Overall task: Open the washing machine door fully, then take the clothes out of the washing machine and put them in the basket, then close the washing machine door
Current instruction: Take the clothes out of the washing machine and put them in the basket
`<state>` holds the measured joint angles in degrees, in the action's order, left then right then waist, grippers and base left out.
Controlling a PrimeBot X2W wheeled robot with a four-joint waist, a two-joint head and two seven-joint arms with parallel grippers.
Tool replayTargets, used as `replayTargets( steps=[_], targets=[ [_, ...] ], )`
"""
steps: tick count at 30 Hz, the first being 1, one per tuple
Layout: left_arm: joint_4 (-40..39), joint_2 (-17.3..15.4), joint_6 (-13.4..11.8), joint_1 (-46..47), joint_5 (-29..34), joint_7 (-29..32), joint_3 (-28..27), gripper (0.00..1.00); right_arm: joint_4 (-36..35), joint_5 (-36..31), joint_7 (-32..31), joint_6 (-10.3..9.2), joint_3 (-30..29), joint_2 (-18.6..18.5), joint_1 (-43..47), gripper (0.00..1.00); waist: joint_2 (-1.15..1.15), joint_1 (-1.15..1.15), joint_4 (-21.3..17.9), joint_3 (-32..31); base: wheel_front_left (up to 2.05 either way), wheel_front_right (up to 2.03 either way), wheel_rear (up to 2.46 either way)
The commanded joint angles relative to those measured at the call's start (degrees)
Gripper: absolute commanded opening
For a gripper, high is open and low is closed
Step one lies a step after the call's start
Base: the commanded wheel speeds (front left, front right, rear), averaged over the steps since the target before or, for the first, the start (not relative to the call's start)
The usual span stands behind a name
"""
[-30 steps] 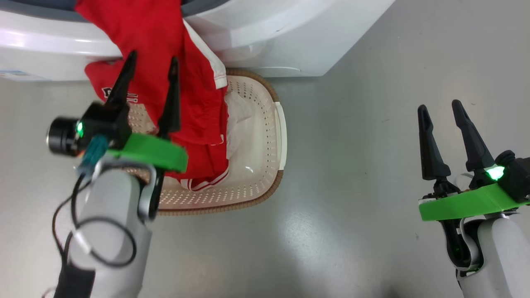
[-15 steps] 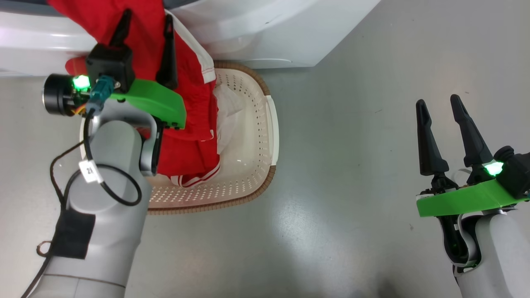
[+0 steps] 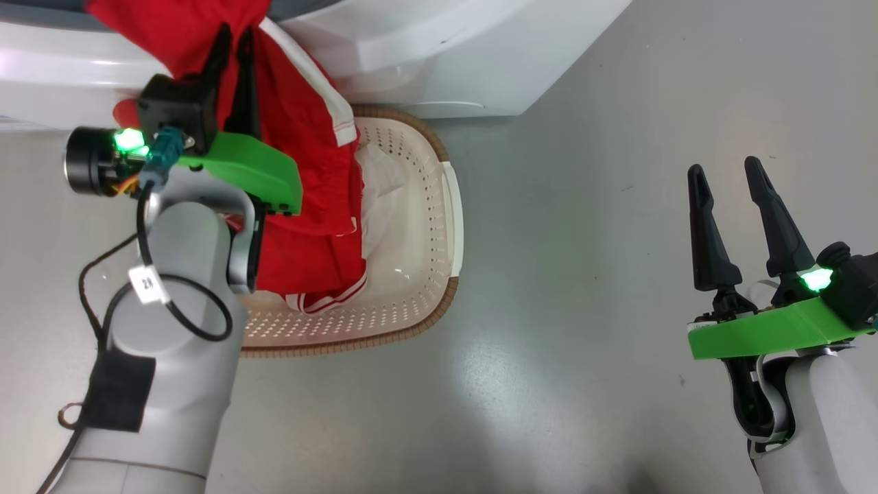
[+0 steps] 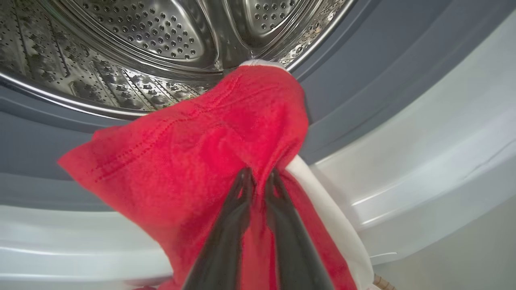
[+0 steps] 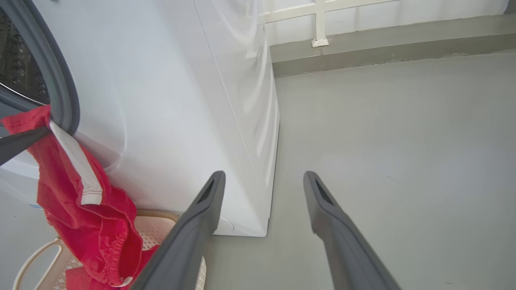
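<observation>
Smooth grey floor [image 3: 583, 226], glossy, with a soft pale patch of reflected light [image 3: 494, 374] near the middle. Far off, a low grey kerb [image 5: 387, 54] running left to right, topped by a white frame [image 5: 320, 24] against a pale wall.

Bright, even light from above — soft glare patch on the floor [image 3: 494, 370], sheen on the washing machine [image 3: 439, 48]; wrist views bow at edges, clothes [image 4: 193, 153] slightly blurred.

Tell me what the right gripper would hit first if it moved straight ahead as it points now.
Likely the washing machine: in the right wrist view the right gripper, jaws open, aims at its side near the edge. Depth is unclear; it might pass over the floor instead.
</observation>
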<state>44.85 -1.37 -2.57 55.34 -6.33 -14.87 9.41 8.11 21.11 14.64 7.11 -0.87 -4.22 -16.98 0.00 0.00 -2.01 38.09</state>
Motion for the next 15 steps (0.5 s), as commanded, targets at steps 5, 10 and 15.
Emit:
replayTargets(
  steps=[5, 10, 15],
  targets=[
    [-5.6, -1.5, -0.1, -3.5, -0.1, -0.1, -1.3, 0.00, -1.3, -0.4, 0.4, 0.37, 1.1, -0.1, 0.8, 1.00, 0.00, 0.00, 0.6, -0.8, 0.00, 0.00, 0.00],
    [-11.9, -1.5, -0.2, -8.3, -1.7, -0.1, -1.7, 0.00, -1.2, -0.4, 0.4, 0.37, 1.0, -0.3, 1.3, 1.00, 0.00, 0.00, 1.3, -1.5, 0.00, 0.00, 0.00],
    [-17.0, -1.5, -0.1, -13.6, -2.4, -0.1, -1.7, 0.00, -1.2, -0.4, 0.4, 0.37, 0.8, -0.5, 1.6, 1.00, 0.00, 0.00, 2.0, -2.0, 0.00, 0.00, 0.00]
  ],
)
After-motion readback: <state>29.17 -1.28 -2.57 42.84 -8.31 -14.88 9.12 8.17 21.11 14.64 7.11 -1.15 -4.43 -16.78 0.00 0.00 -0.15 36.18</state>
